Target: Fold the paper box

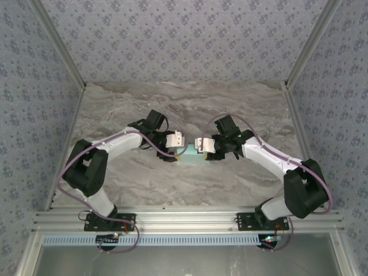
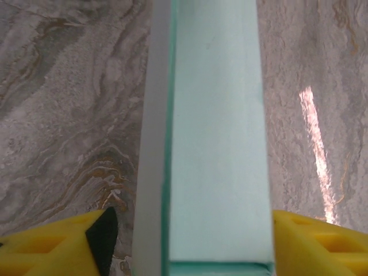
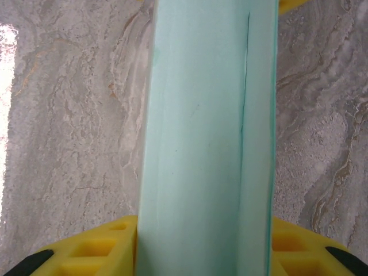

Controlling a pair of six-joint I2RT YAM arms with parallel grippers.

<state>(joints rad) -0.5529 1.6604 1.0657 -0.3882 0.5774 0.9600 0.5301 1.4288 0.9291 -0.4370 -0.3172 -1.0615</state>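
Item — paper box (image 1: 190, 155), held up above the middle of the bench (image 1: 115, 109). The left fingers (image 2: 52, 247) are standing apart, loosely straddling one end; the right fingers (image 3: 92, 253) are pressing both sides of the other.

Grey-brown marbled table (image 1: 184, 103) between blue-grey patterned walls (image 1: 172, 34) left, right and far; metal rail (image 1: 184, 218) near; glare streak (image 2: 313, 144) on marble.

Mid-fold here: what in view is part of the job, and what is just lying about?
Job: paper box, between both grippers' jaws; left gripper; right gripper.
Not the job: marble table, patterned walls, metal rail at the near edge, all fixtures.
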